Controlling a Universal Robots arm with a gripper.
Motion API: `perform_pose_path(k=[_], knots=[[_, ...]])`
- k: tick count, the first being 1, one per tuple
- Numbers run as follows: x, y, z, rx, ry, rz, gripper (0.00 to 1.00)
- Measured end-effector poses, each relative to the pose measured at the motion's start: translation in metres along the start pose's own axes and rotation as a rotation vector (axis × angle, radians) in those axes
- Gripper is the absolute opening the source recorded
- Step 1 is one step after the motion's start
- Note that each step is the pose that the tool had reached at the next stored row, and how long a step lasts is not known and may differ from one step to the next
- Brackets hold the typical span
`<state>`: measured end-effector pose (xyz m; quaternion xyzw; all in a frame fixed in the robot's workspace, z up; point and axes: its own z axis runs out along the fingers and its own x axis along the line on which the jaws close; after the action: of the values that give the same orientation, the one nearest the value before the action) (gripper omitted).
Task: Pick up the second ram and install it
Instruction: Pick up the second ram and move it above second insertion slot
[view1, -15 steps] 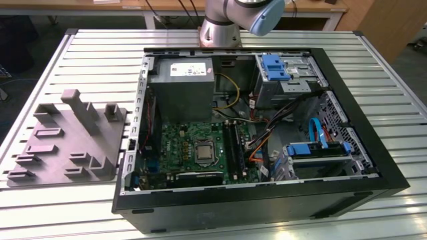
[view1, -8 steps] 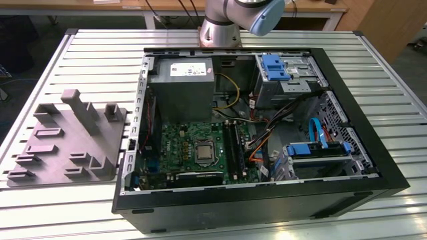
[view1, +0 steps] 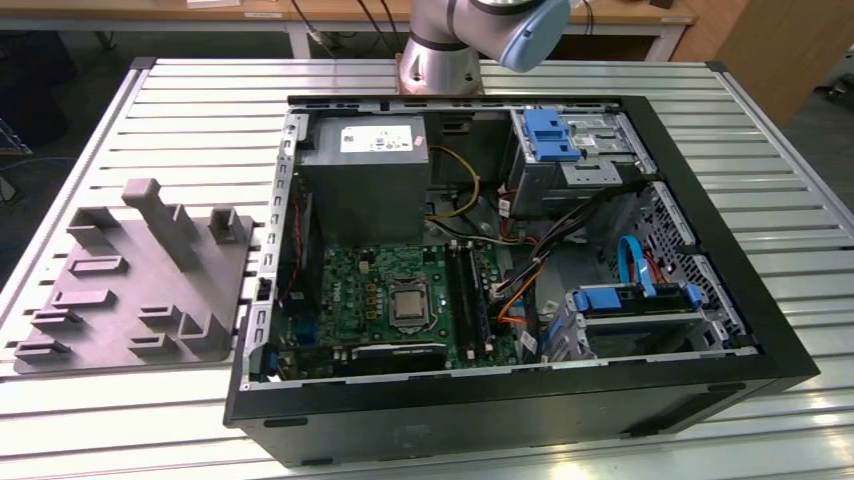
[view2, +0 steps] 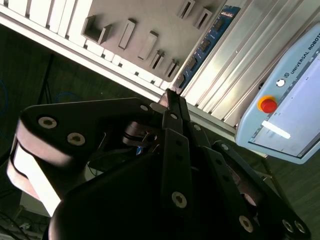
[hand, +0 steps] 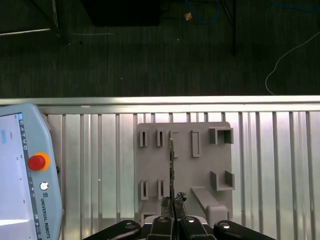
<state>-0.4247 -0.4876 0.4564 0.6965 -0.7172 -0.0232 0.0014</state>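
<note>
Gripper (hand: 173, 201) clamped shut on 1 end of second ram (hand: 171, 165), edge-on over grey block (hand: 200, 170); short end-grip may let it pivot or slip, spoiling slot alignment.

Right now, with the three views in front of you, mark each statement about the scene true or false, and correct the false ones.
1. The jaws are shut on the second ram, holding it above the table. True.
2. The grey plastic block sits inside the computer case. False: it lies on the slatted table beside the case, on the exterior view's left.
3. The case is open, with its motherboard showing. True.
4. The round button on the pale control pendant is green. False: it is red.
</note>
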Motion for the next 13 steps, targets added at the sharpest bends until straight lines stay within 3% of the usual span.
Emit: perform_pose_path(k=[13], knots=[[-0.0005,-0.0173,-0.0006,0.0,0.0,0.0,0.12]])
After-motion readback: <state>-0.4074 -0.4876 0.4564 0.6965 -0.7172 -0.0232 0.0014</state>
